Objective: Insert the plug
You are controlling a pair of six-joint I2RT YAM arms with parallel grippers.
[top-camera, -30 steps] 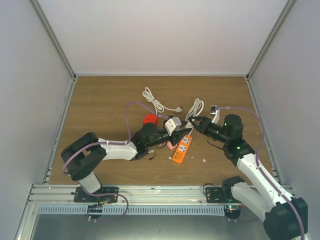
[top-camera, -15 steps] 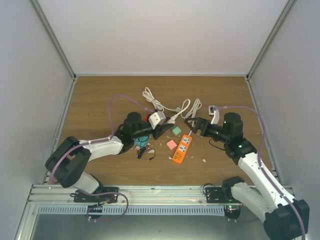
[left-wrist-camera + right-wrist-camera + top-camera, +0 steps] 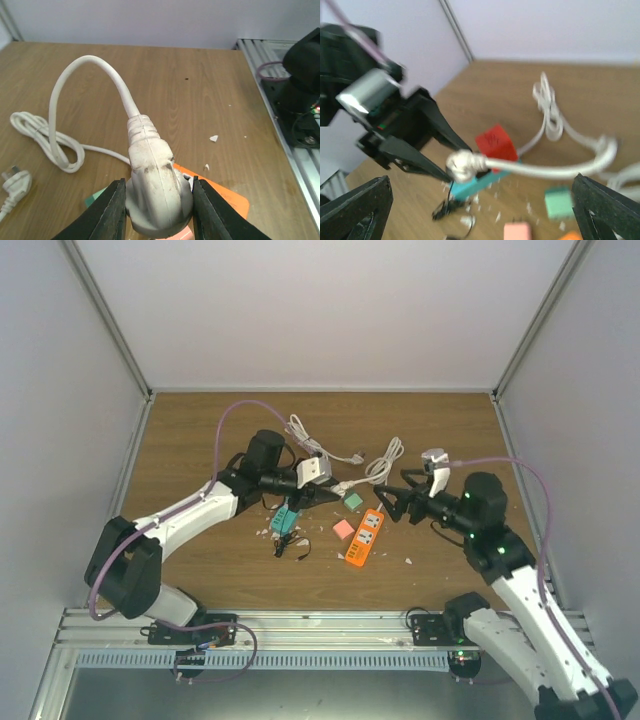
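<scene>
The white plug (image 3: 152, 170) is clamped between the fingers of the left gripper (image 3: 159, 212), near the orange power strip (image 3: 365, 537). The right gripper (image 3: 388, 506) is spread wide, with nothing grasped.

Reaching in above and left of the orange power strip (image 3: 366, 537) with the left arm (image 3: 190, 512), pinching the white plug (image 3: 343, 486) in the left gripper (image 3: 330, 494). Hovering just right of the strip's far end with the right gripper (image 3: 388, 507), fingers spread wide, pointing left.

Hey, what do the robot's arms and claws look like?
The left arm and right arm have white shells with black joints; a lilac cable loops along each. The left claw and right claw are black with tapered fingers.
</scene>
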